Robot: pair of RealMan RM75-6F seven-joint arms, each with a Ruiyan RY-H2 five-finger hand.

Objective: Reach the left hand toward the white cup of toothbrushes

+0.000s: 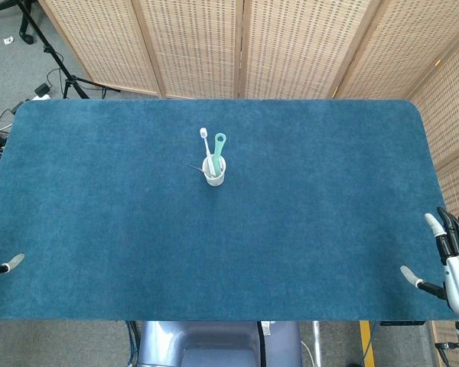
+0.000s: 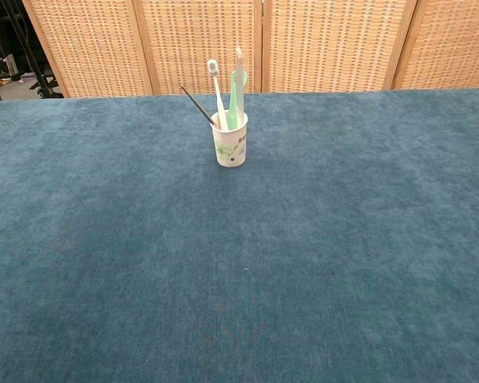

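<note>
**Left hand at the edge, cup far out of reach**

I see only two fingertips of my left hand [image 1: 0, 235] at the surface's [image 1: 99, 229] edge, spread apart with nothing between them, so I judge it released. The white cup [image 1: 214, 172] stands upright well ahead of those fingers and off to their right, near the middle. One toothbrush leans in it, handle down, so its head stays clear. My right hand [image 1: 451, 256] waits at the opposite edge, fingers extended and apart, holding nothing. My reach has yet to begin.
</note>
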